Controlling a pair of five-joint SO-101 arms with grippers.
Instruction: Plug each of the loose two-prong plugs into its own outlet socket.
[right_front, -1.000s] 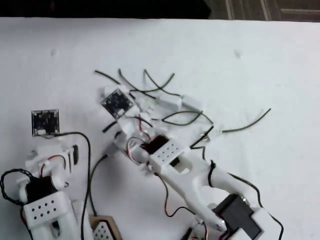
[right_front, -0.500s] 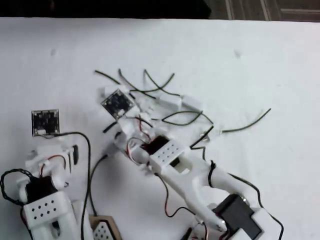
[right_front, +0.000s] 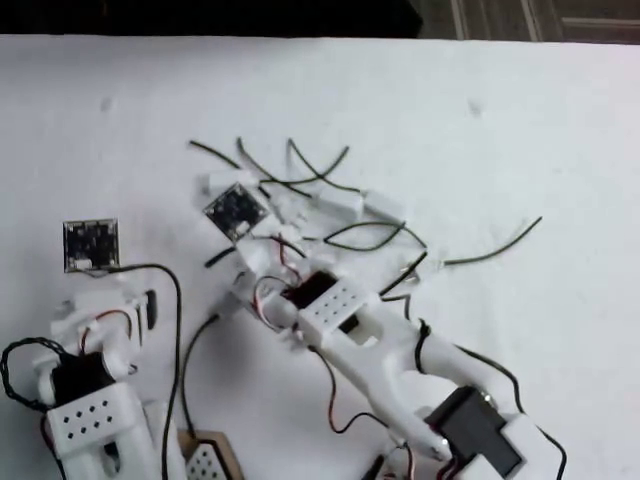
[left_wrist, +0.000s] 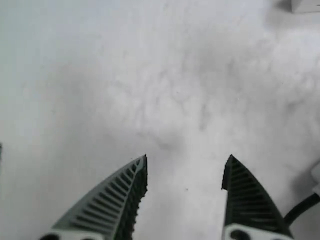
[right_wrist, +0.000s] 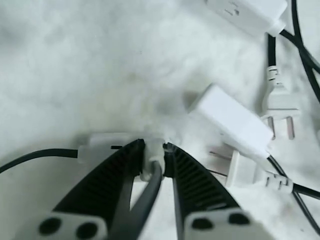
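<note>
**Right hand.** The right hand (right_wrist: 153, 148) is closed on a white plug (right_wrist: 150, 162). The plug's black cord (right_wrist: 142, 205) runs back between the two fingers. The plug touches a white body (right_wrist: 102, 144) that lies flat on the worktop (right_front: 500, 120) and has its own black lead; whether the two are mated cannot be determined. In the high view, this hand (right_front: 246, 268) sits at the near edge of the tangle of cords, just beside its own square wrist-camera board.

**Left hand.** The left hand (left_wrist: 187, 160) is open, fingers spread above bare worktop, holding nothing.

**Remaining task items.**
- A white socket block (right_wrist: 230, 117) lies near the right hand.
- A second plug (right_wrist: 247, 172) lies just beside that block, prongs exposed.
- A third plug (right_wrist: 278, 106) lies a little apart, prongs exposed.
- A second socket block (right_wrist: 250, 10) lies farther out, with a cord at one end.

**Other.** A second square wrist-camera board is mounted on the left arm.
</note>
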